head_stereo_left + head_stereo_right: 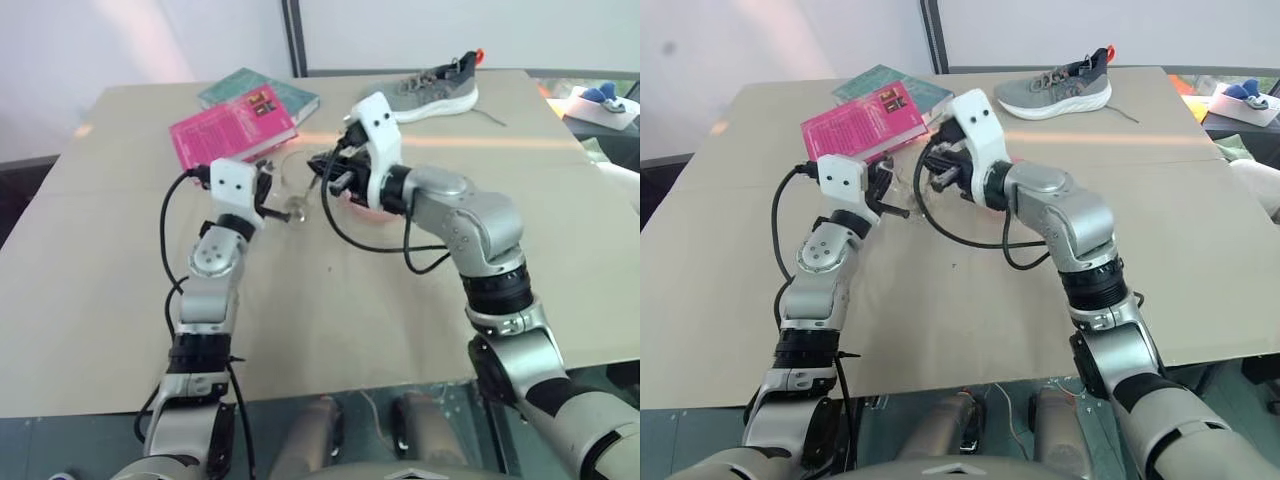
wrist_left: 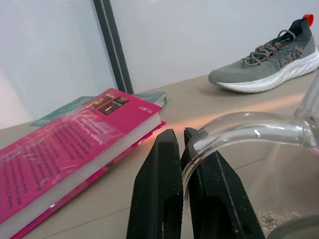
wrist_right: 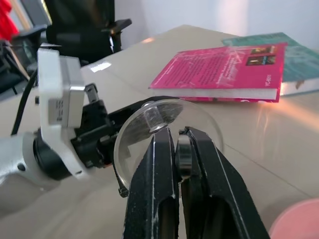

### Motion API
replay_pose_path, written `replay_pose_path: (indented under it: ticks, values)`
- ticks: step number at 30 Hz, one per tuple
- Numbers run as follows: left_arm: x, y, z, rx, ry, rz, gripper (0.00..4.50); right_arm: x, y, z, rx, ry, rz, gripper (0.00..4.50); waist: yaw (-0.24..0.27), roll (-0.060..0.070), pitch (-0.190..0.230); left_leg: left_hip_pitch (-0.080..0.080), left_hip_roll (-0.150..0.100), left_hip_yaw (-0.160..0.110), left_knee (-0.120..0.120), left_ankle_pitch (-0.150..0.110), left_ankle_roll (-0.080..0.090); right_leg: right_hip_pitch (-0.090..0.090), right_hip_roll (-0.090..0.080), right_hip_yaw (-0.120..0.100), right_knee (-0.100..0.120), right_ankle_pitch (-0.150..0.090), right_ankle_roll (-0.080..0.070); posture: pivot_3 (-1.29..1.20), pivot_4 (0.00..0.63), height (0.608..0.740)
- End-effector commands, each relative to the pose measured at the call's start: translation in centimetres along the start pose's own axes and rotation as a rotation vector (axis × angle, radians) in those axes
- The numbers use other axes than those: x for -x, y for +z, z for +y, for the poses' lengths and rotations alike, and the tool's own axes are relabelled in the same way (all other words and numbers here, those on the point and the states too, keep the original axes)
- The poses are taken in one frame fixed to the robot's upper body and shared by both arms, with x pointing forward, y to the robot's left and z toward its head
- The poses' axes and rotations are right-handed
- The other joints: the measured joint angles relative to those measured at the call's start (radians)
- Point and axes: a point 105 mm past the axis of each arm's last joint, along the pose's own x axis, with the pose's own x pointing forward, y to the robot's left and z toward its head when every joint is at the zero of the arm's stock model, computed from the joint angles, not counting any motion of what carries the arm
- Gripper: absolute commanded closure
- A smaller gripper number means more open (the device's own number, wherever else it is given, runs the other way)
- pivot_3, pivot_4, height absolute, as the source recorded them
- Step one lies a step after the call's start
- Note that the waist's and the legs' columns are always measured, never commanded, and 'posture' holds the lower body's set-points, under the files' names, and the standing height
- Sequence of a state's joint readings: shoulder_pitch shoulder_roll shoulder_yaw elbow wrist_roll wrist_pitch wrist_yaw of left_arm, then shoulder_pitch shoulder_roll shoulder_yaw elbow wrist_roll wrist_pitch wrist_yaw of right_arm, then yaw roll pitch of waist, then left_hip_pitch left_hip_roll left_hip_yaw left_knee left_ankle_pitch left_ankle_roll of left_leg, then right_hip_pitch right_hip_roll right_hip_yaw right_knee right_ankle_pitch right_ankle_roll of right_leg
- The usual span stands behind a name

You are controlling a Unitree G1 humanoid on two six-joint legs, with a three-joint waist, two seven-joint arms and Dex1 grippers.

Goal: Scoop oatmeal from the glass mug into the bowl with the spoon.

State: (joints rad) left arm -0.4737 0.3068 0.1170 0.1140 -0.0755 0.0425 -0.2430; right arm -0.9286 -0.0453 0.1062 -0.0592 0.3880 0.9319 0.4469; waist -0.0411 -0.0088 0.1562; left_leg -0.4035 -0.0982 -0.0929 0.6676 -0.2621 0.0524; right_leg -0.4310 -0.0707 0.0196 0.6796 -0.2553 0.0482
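On the beige tabletop [image 1: 330, 330], toward its far left, a bright pink paperback book [image 1: 232, 131] lies partly over a teal book [image 1: 262, 90]. Just in front of them the left gripper [image 2: 180, 149] has its two black fingers pinched onto the curved handle of the small clear glass mug [image 2: 279, 164] — the glass loop runs between the fingertips and bends away to the mug's wall. Pale beige oatmeal flakes [image 2: 273, 218] lie in a thin layer at the mug's bottom.

To the right, the right gripper [image 3: 177, 137] reaches in over the mug's rim; its jaws are closed on the slim silver metal spoon [image 3: 183, 154], whose handle shows as a bright strip between the black fingers. The mug's round mouth sits directly beyond the fingertips. How far the spoon's head reaches into the mug cannot be told.

Right of the mug, mostly hidden behind the right wrist, sits the small pink bowl [image 3: 296, 221]. Farther back and right — near the table's far edge — rests a grey knit sneaker with a white sole [image 1: 432, 92].
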Motion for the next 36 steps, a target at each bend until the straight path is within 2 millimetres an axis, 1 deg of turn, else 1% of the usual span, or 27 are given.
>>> replay_pose_path:
  ticks: [1,10,19,20,22,25,27,29,34,36]
  values:
    - [-0.3,0.5,1.2,-0.047,0.025,-0.035,4.48,0.4,3.4,0.6,-0.141,0.046,-0.105,4.5,0.0,0.0,0.0,0.0,0.0,0.0,0.0,0.0,0.0,0.0,0.0,0.0,0.0,0.0,0.0,0.0,0.15,0.74]
    - [-1.3,-0.7,0.9,-0.063,0.019,-0.007,4.48,1.4,4.8,-2.0,-0.366,-0.035,-0.135,4.5,0.001,0.0,0.0,-0.001,0.0,0.0,0.0,0.0,0.0,0.0,0.0,0.0,0.0,0.0,0.0,0.0,0.15,0.74]
    - [-2.0,-0.4,0.9,-0.015,0.03,-0.03,4.48,2.7,5.4,-4.2,-0.473,-0.103,-0.158,4.5,-0.001,0.0,0.0,-0.001,0.0,0.0,0.0,0.0,0.0,-0.001,-0.001,0.0,0.0,0.0,0.0,0.0,0.15,0.74]
    - [-2.0,-0.4,1.0,-0.016,0.029,-0.032,4.48,2.8,5.4,-4.3,-0.437,-0.115,-0.152,4.5,-0.002,0.0,0.0,-0.002,0.0,0.0,0.0,0.0,0.0,-0.001,-0.001,0.0,0.0,0.0,0.0,0.0,0.15,0.74]
    - [-2.0,-0.2,1.1,-0.012,0.03,-0.04,4.48,2.7,5.5,-4.1,-0.295,-0.148,-0.144,4.5,-0.002,0.0,0.0,-0.004,0.0,0.0,0.001,0.0,0.0,-0.004,-0.001,0.0,0.001,0.0,0.0,0.0,0.15,0.74]
    - [-2.2,0.3,1.0,-0.011,0.027,-0.057,4.48,2.1,5.1,-3.1,-0.092,-0.158,-0.132,4.5,-0.007,0.0,0.0,-0.012,-0.001,0.001,0.003,0.0,0.0,-0.012,-0.001,0.0,0.004,0.0,0.0,0.0,0.15,0.74]
    - [-2.4,0.8,0.7,-0.008,0.022,-0.072,4.48,1.2,4.1,-1.9,0.1,-0.15,-0.097,4.5,-0.009,0.0,0.0,-0.012,-0.001,0.001,0.003,0.0,0.0,-0.013,-0.001,0.001,0.005,0.0,0.0,0.0,0.15,0.74]
    - [-2.4,1.0,0.6,-0.007,0.017,-0.08,4.48,0.6,3.3,-1.3,0.22,-0.138,-0.084,4.5,-0.014,0.0,-0.001,-0.012,-0.001,0.002,0.003,0.0,0.0,-0.013,-0.001,0.001,0.005,0.0,0.0,0.0,0.15,0.74]
    - [-2.5,1.7,0.2,-0.011,0.002,-0.102,4.48,-0.5,1.4,-0.3,0.331,-0.093,-0.046,4.5,-0.021,0.0,-0.001,-0.012,-0.001,0.002,0.004,0.0,0.0,-0.013,-0.001,0.001,0.006,0.0,0.0,0.0,0.15,0.74]
    - [-2.5,1.9,0.1,-0.018,-0.005,-0.111,4.48,-0.8,0.8,0.1,0.321,-0.07,-0.035,4.5,-0.022,-0.001,-0.001,-0.012,-0.001,0.002,0.004,0.0,0.0,-0.013,-0.001,0.001,0.006,0.0,0.0,0.0,0.15,0.74]
